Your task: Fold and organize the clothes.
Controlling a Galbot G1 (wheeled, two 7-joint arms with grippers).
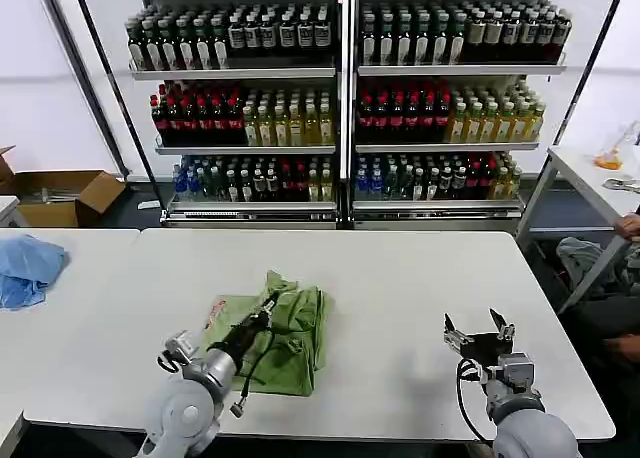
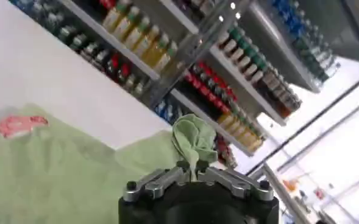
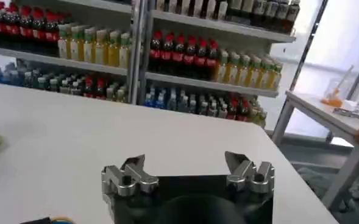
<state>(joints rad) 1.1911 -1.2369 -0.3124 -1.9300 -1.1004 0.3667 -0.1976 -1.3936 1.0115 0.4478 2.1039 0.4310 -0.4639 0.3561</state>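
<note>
Shelves of bottles (image 1: 340,108) stood behind the desk (image 1: 400,278); the shirt (image 1: 285,328) was only partly folded, a bunch pinched in the left pincer (image 2: 193,172), right pincer (image 1: 480,331) wide, idle.

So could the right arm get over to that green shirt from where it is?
Probably yes: the right gripper is open above bare table, nothing between it and the shirt, which the left gripper grips.
</note>
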